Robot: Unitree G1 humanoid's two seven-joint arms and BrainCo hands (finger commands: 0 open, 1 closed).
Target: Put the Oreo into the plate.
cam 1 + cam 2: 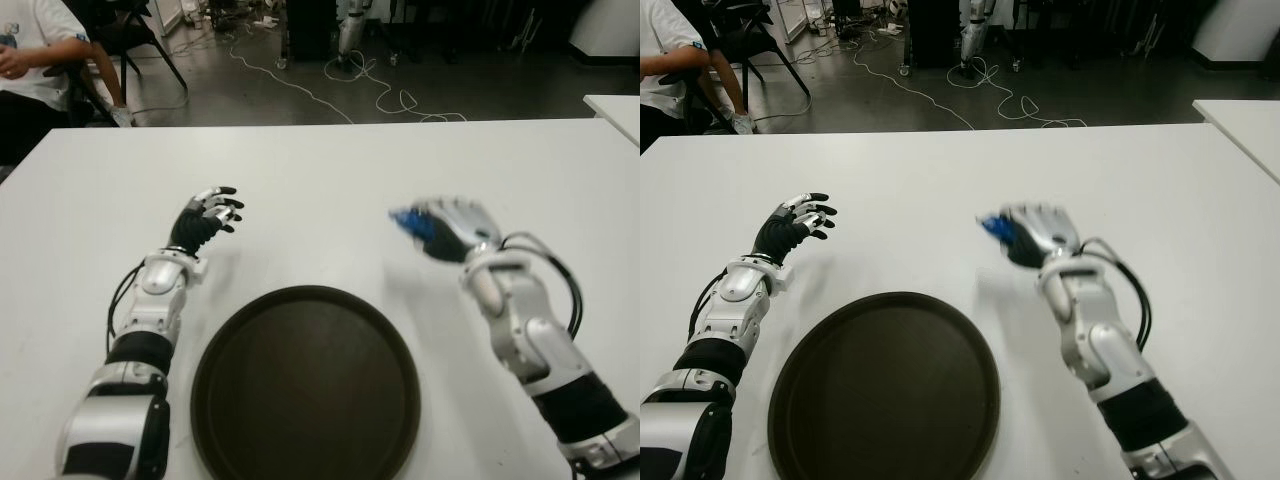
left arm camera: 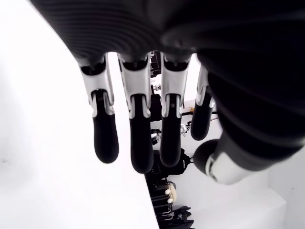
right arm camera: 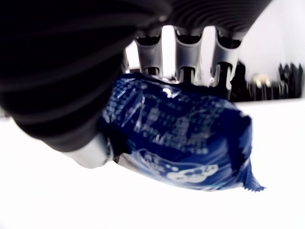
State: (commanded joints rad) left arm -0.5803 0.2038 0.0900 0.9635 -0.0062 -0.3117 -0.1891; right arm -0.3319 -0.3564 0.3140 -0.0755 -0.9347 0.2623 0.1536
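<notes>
A blue Oreo packet (image 3: 186, 138) sits in my right hand (image 1: 452, 228), whose fingers are curled around it; the packet's blue end (image 1: 407, 220) sticks out on the hand's left side. The hand is held above the white table (image 1: 330, 170), beyond and to the right of the dark round plate (image 1: 305, 385), which lies near the table's front edge with nothing on it. My left hand (image 1: 212, 215) shows to the upper left of the plate, fingers (image 2: 105, 138) spread and holding nothing.
A person in a white shirt (image 1: 30, 60) sits on a chair at the far left beyond the table. Cables (image 1: 380, 95) lie on the dark floor behind. Another white table's corner (image 1: 615, 110) shows at the right.
</notes>
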